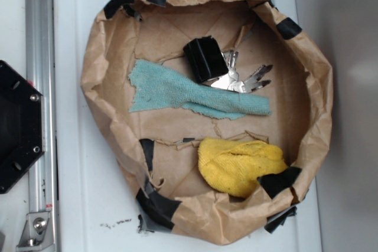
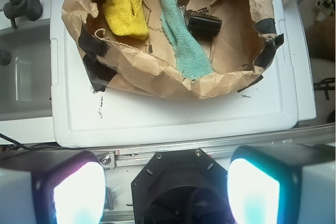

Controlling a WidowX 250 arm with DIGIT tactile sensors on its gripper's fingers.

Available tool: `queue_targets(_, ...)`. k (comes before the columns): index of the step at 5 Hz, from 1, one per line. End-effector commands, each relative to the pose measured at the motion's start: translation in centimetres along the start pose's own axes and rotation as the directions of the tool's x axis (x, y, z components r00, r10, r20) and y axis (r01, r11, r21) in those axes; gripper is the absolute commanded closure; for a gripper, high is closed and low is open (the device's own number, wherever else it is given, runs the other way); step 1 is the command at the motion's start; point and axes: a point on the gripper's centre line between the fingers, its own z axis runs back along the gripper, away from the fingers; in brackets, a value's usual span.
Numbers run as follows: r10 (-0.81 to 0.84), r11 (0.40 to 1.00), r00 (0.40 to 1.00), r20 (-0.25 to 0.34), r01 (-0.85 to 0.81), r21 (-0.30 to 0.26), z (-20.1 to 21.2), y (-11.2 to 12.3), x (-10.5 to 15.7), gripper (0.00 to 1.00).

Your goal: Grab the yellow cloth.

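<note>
white desk [image 1: 88, 205] surface carrying a crumpled brown paper basin [image 1: 97, 69] patched with black tape, seen from above and from the wrist. yellow cloth [image 1: 239, 164]: bunched, fuzzy, lying on the basin floor against the wall, with a strip of black tape [image 1: 279, 180] on the rim overlapping its edge in the exterior view; in the wrist view it sits at the upper left of the basin. teal cloth [image 1: 189, 92]: flatter and longer, stretched across the middle of the basin, apart from the yellow cloth with bare paper between them. black box-shaped object [image 1: 205, 58] with a bunch of metal keys [image 1: 242, 78]: resting at the far edge of the teal cloth, the keys touching it. claw [image 2: 165, 187]: two pale fingers [image 2: 79, 192] at the bottom corners of the wrist view, set wide apart and released, grasping nothing, above the desk's near edge and well apart from the basin. black hexagonal base [image 1: 18, 125] and a metal rail [image 1: 40, 87] flank the desk.
</note>
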Motion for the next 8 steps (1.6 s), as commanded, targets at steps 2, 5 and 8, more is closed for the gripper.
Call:
queue_targets(2,-0.091,0.996,0.986,0.143,0.092,-0.003,-1.4,2.0,5.0,0.0)
queue_targets(5,-0.418,0.904,0.884,0.207,0.427,0.0,-9.8,1.7,14.2,0.0)
queue_targets(8,-0.488,0.871,0.867,0.102,0.476,0.12,-17.2,-4.1,14.8,0.0)
